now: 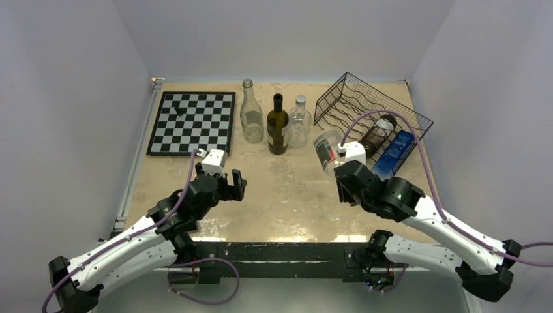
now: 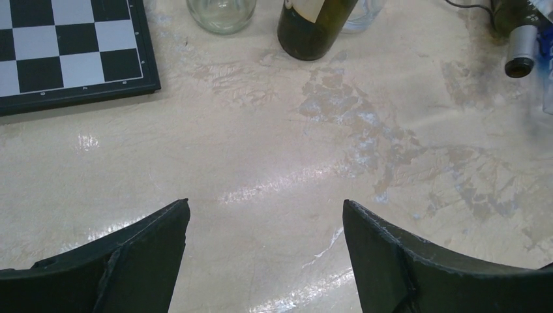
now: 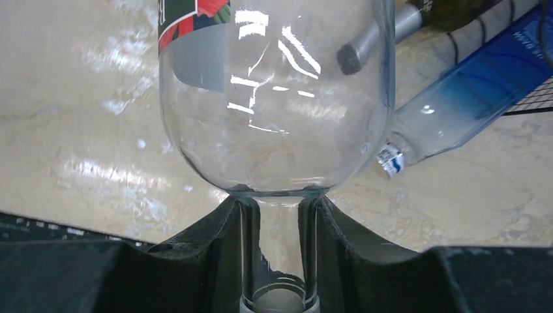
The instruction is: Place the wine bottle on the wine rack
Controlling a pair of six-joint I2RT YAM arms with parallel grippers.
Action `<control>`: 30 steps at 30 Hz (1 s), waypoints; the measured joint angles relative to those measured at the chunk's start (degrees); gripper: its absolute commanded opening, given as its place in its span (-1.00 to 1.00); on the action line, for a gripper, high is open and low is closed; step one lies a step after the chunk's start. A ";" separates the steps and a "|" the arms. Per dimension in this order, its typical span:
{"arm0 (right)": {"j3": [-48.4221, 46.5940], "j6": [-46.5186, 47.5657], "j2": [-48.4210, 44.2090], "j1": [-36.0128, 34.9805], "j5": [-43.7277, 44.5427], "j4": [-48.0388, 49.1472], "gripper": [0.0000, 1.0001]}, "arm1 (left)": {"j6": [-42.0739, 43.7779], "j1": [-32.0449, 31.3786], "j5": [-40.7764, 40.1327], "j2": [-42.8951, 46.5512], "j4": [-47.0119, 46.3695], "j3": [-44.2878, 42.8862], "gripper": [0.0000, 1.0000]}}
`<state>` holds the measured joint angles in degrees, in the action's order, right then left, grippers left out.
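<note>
1. Wine bottle, clear glass, red-and-black label (image 3: 274,117): neck clamped between right gripper (image 3: 279,218) jaws, just beside black wire wine rack (image 1: 372,107).
2. Left gripper (image 2: 266,254): jaws spread, empty, over beige table (image 2: 261,143).

**Materials and surface finishes**

Between the matt black plastic jaws of the right gripper (image 3: 277,218), the clear wine bottle (image 3: 274,104) is smooth, glossy glass. Beyond these jaws, the tabletop (image 3: 78,130) is shiny mottled beige with worn patches, and the wine rack (image 1: 355,98) is black metal wire. The left gripper (image 2: 264,207) is matt black, rough at its edges. Ahead of its jaws are a dark green glass bottle (image 2: 313,26) and a smooth, black-framed chessboard (image 2: 72,45).
</note>
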<state>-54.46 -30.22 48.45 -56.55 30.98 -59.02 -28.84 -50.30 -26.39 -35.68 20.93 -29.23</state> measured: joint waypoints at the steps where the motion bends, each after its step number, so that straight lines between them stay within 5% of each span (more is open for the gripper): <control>1: -0.33 0.96 -0.22 2.03 0.02 0.61 -1.00 | 0.07 0.00 0.28 0.07 0.50 -0.66 0.81; 12: -4.11 9.49 4.96 24.46 3.19 9.94 -1.00 | 0.98 0.02 1.53 4.33 2.71 -5.81 0.82; 30: -5.75 1.66 17.92 46.23 7.87 12.26 -1.00 | 1.44 0.02 2.27 3.19 4.50 -5.81 0.82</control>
<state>-60.20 -28.56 66.37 -10.33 38.85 -46.76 -27.40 -50.28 -24.12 -32.49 25.43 -35.05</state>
